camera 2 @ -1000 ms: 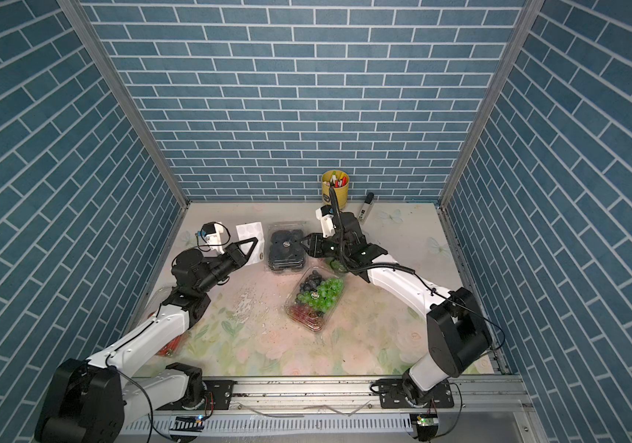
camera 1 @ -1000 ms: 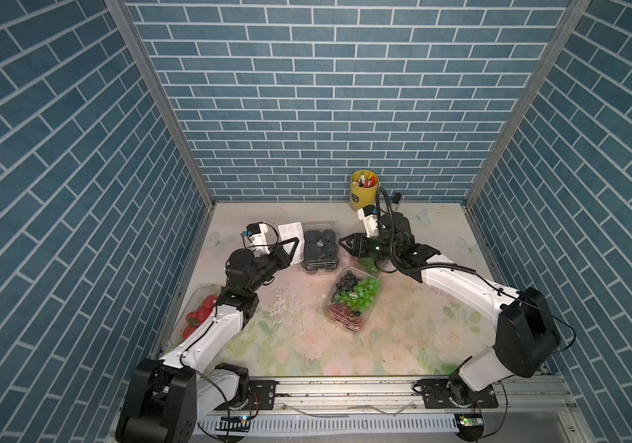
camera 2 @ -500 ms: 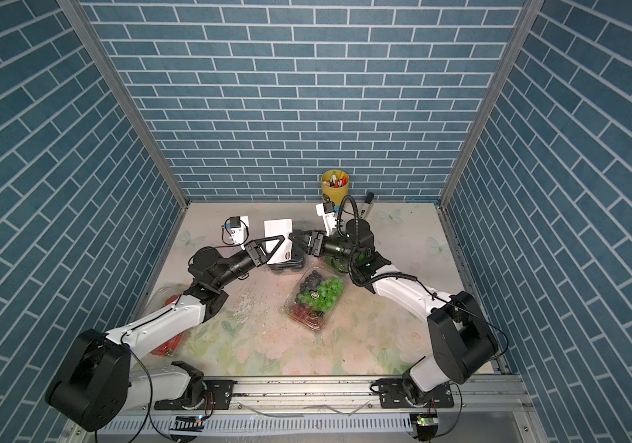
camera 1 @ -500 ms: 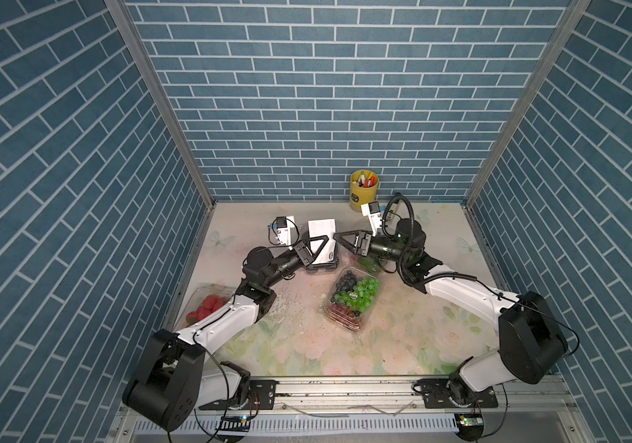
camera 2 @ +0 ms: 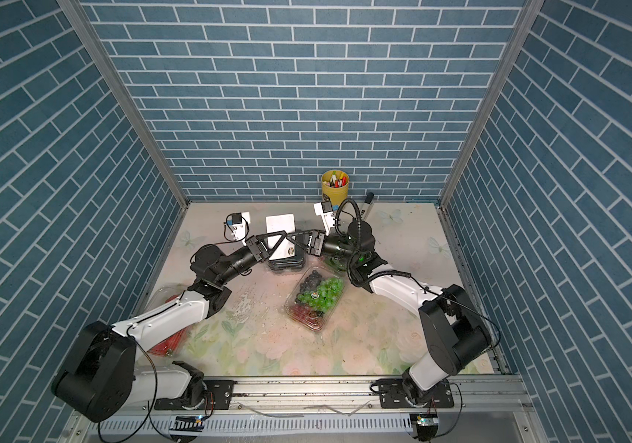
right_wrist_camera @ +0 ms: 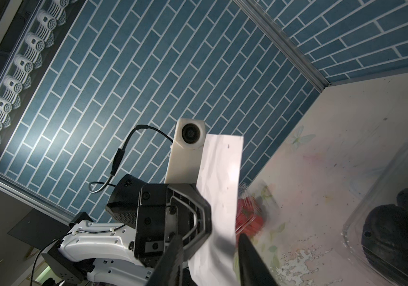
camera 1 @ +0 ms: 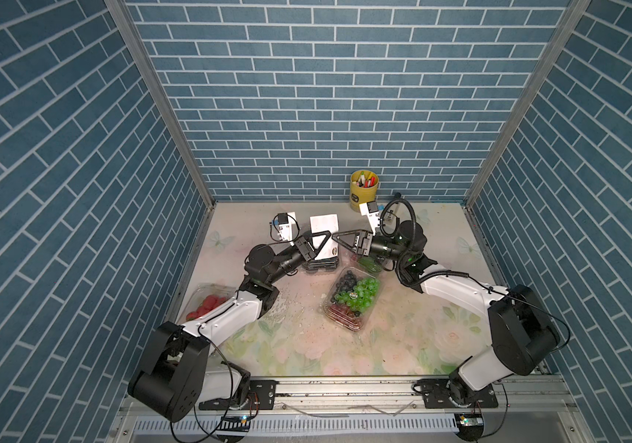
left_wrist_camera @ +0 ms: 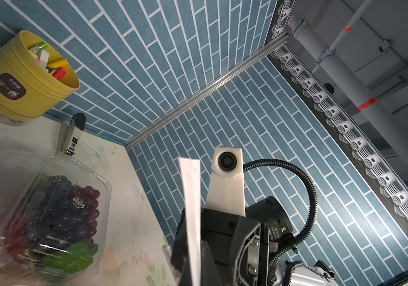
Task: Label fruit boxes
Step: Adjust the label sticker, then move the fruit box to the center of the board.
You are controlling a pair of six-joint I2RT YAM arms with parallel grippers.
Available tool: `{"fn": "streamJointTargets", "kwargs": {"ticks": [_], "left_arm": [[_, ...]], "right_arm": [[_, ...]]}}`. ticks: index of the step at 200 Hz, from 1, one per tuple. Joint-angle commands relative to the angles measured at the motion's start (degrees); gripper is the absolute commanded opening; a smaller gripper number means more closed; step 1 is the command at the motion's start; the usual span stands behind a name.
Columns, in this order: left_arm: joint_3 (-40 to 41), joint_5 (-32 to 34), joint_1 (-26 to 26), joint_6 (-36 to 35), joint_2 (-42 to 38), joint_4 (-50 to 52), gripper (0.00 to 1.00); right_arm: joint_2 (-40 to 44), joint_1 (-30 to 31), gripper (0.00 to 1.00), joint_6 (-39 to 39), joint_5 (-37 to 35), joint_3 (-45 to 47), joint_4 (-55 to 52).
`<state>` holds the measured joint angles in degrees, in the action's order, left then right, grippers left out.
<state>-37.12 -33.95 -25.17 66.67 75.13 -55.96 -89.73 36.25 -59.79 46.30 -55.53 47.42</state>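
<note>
— Where is the label sheet?
— Our left gripper point(camera 1: 325, 234) is clamped on the white sticker sheet point(camera 1: 324, 224), above the punnet of black berries point(camera 1: 321, 265). Our right gripper point(camera 1: 337, 237) has its fingers apart, either side of the sheet.
— And the other boxes?
— The mixed-grape punnet point(camera 1: 352, 297) sits mid-table, the strawberry punnet point(camera 1: 207, 303) by our left arm, and the purple-grape punnet point(left_wrist_camera: 49, 218) under our right.

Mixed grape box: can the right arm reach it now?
Probably yes: the mixed grape box lies uncovered near the right hand, nothing between them. That hand is busy at the sticker sheet the left hand holds up.
</note>
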Motion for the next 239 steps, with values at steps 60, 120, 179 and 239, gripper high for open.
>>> {"fn": "streamJointTargets", "kwargs": {"ticks": [60, 120, 179, 239], "left_arm": [[-2.63, 2.15, -0.07, -7.77, -3.62, 12.07, 0.18], [-7.95, 25.99, 0.69, -25.71, -21.52, 60.17, 0.68], [-15.85, 53.63, 3.67, -28.86, -28.39, 96.65, 1.0], [-15.03, 52.26, 31.72, -31.96, -22.9, 104.91, 1.0]], "right_arm": [[4.32, -1.26, 0.0, 1.38, -1.44, 2.73, -1.64], [14.28, -1.6, 0.0, 13.99, -10.61, 5.47, -19.96], [19.85, -1.71, 0.0, 19.28, -15.12, 8.74, -28.29], [25.88, -1.76, 0.0, 20.71, -15.33, 10.5, -32.47]]}}
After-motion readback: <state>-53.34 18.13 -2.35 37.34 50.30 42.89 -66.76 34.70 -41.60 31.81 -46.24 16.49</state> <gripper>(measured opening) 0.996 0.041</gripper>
